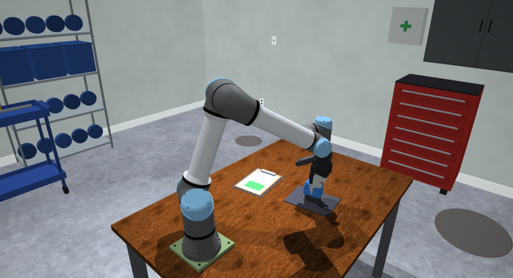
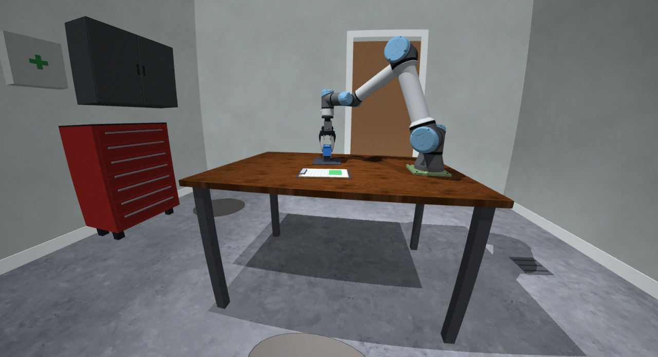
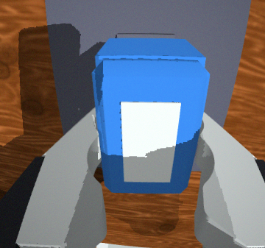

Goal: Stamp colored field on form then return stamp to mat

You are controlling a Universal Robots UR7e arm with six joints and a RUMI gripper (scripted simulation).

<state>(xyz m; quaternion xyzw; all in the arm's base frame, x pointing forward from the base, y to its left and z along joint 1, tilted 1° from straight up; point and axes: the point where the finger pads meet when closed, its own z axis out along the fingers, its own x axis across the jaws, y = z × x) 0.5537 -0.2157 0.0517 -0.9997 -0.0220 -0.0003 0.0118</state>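
Observation:
The blue stamp (image 1: 313, 189) with a white label on top stands upright on the dark grey mat (image 1: 311, 202) at the right of the table. My gripper (image 1: 315, 186) comes straight down over it and is shut on its two sides. In the wrist view the stamp (image 3: 149, 115) fills the middle, with a grey finger pressed on each side, and the mat (image 3: 147, 27) lies behind it. The form on its clipboard (image 1: 258, 181) lies left of the mat, with the green field (image 1: 255, 185) at its near end. The stamp (image 2: 326, 151) and the form (image 2: 324, 173) also show in the exterior view.
The arm's base (image 1: 200, 236) is bolted at the table's near left corner. A red drawer cabinet (image 1: 430, 133) stands beyond the table on the right. A metal shelf with blue bins (image 1: 46, 79) and a blue cart (image 1: 25, 147) stand far left.

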